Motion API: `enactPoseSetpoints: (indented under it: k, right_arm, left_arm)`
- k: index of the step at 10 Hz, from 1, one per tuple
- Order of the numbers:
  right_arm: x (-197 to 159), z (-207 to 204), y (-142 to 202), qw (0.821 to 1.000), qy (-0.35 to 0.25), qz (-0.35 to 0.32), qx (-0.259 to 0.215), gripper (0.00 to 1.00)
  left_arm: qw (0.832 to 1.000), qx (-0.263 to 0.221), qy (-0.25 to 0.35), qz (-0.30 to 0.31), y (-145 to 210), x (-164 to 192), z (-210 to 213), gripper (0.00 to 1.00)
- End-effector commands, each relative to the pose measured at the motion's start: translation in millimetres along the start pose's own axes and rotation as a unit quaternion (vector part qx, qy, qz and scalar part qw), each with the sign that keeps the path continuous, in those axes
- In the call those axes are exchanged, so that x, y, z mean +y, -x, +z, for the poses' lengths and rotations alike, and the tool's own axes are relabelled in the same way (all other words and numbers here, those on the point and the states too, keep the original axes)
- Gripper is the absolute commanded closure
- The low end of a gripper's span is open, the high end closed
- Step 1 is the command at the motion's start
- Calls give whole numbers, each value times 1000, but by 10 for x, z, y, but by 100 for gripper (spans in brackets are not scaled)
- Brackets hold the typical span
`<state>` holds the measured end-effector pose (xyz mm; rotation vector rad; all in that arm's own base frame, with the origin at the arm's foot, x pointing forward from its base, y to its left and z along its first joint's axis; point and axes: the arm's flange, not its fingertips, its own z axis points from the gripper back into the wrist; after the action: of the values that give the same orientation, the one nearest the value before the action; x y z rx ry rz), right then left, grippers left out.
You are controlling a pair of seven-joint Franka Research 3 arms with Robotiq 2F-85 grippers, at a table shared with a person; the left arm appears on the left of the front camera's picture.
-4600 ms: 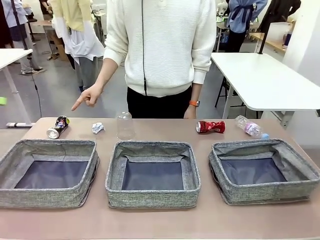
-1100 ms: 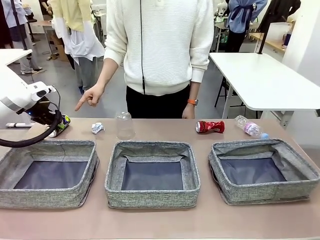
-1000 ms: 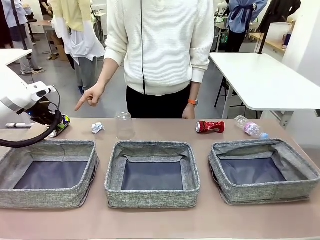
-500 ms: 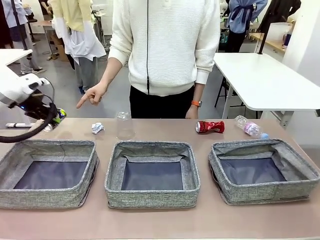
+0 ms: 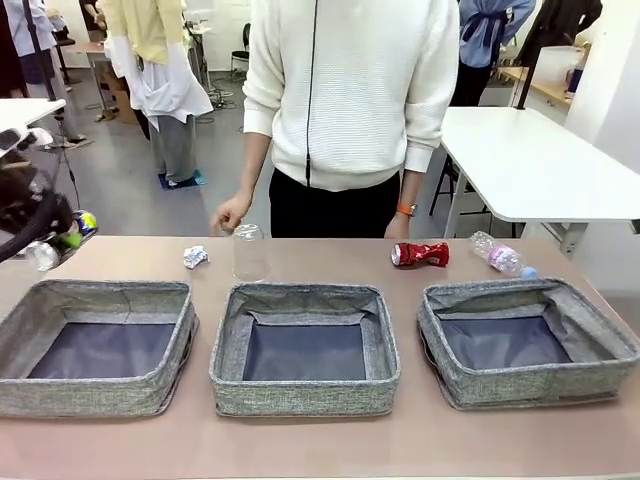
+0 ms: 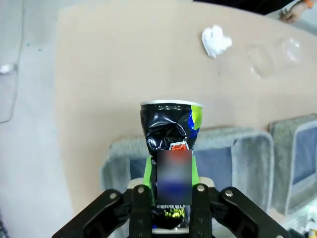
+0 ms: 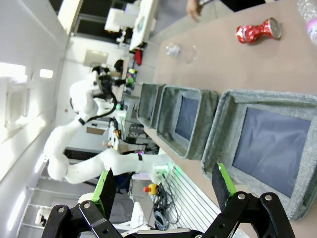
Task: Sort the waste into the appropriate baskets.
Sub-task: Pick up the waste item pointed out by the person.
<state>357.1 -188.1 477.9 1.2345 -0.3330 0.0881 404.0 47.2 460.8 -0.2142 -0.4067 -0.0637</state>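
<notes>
At far left the left gripper (image 6: 171,183) clamps the crushed dark can (image 6: 168,126) in the air above the table's (image 5: 320,440) left end — bring it level over the nearest basket (image 5: 100,292), well inside the rim, and let go low so it cannot bounce out. Rightward, the right gripper (image 7: 165,187) hangs wide open, empty.
</notes>
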Motion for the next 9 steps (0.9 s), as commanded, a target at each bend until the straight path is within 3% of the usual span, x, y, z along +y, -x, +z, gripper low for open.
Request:
enactPoseSetpoints:
  k: [1, 2, 5, 6, 7, 9]
  right_arm:
    - [0, -4, 6, 1000, -4, 13, 0, 0]
    - [0, -4, 6, 1000, -4, 13, 0, 0]
    - [0, -4, 6, 1000, -4, 13, 0, 0]
    - [0, -4, 6, 1000, -4, 13, 0, 0]
    - [0, -4, 6, 1000, -4, 13, 0, 0]
    - [0, -4, 6, 1000, -4, 13, 0, 0]
  left_arm:
    - [999, -54, 0, -2, 418, -99, 82, 100]
    - [1000, 0, 0, 0, 0, 0, 0, 77]
    - [1000, 0, 0, 0, 0, 0, 0, 77]
    - [1000, -14, 1, -10, 173, -37, 19, 71]
    - [998, -60, 21, -19, 91, -376, 133, 71]
    - [994, -105, 37, 14, -195, -1451, 760, 71]
